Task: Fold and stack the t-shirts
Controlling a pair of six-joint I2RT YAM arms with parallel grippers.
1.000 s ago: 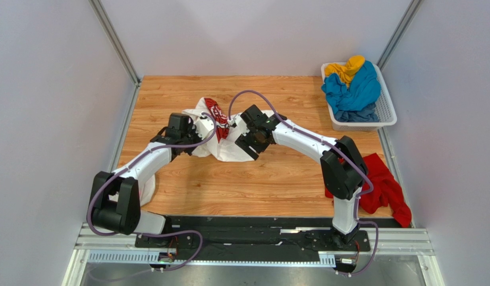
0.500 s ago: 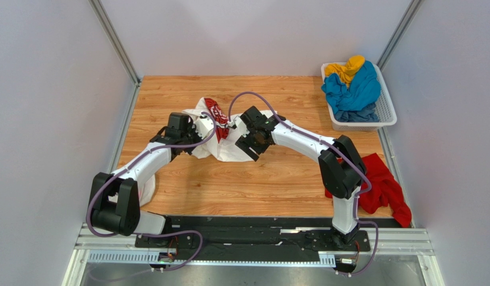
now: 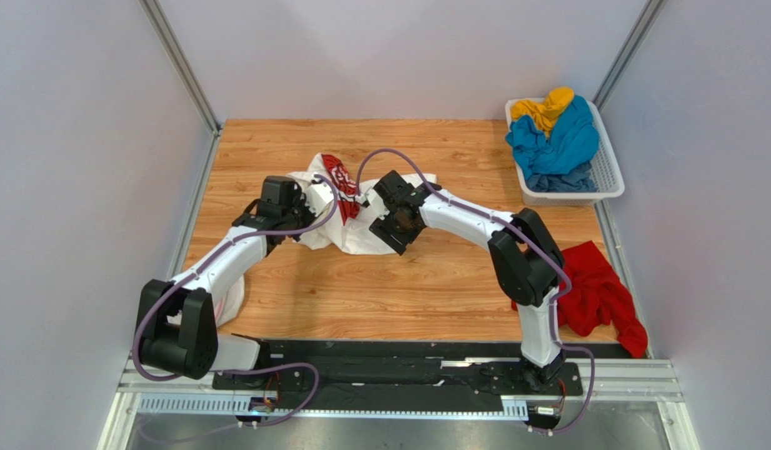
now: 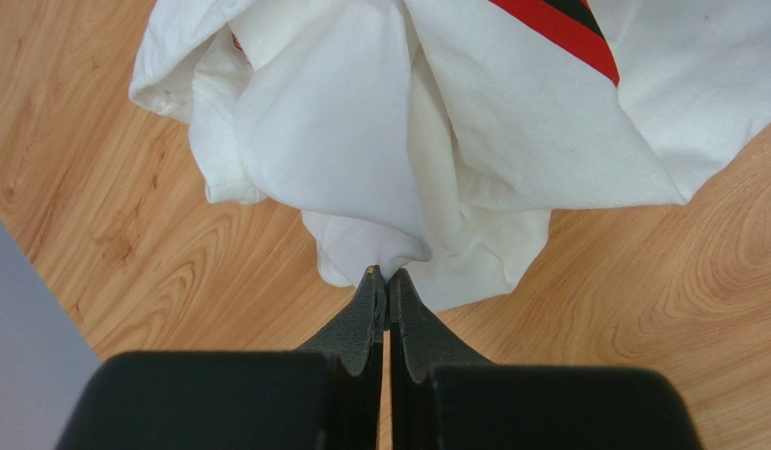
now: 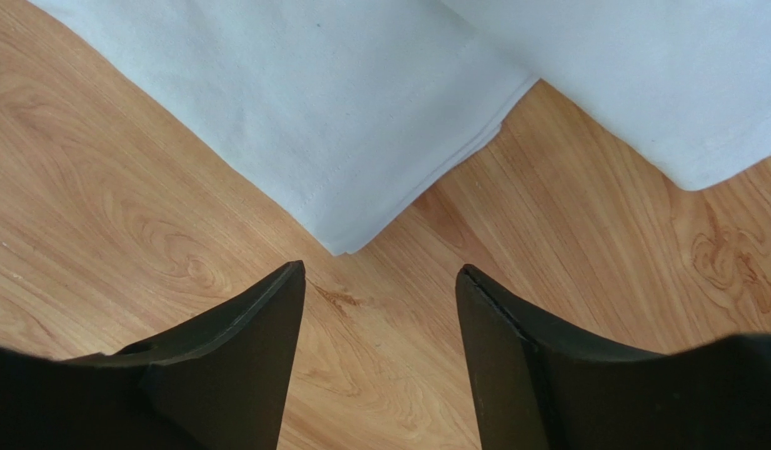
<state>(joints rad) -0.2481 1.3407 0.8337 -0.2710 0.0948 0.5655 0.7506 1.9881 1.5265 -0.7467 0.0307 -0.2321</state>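
The wooden table (image 3: 436,281) spreads under both arms. In the right wrist view, bare planks fill the space between and below the right gripper's fingers. The white t-shirt (image 3: 354,239) lies crumpled between the two tools, its bulk just ahead of the left gripper (image 4: 386,278) and to the left of the right gripper (image 5: 380,272). Its red chest print (image 3: 340,178) is bunched on the far side, beyond the left tool's tips. The left gripper's fingers are pressed together with no gap, and a narrow fold of the white cloth tapers down into their tips, so they are clamped on the shirt's near edge. The right gripper's jaws stand well apart over bare wood. A folded corner of the white shirt lies just ahead of its fingertips, touching neither finger. The red t-shirt (image 3: 600,295) lies in a heap well behind and to the right of the right gripper, beside that arm's elbow at the table's right edge. The white lattice basket (image 3: 608,178) sits far off to the right of the right gripper, at the far right corner. It holds the blue t-shirt (image 3: 553,141), with the yellow t-shirt (image 3: 544,106) on top at its far end. Both are well apart from either tool.
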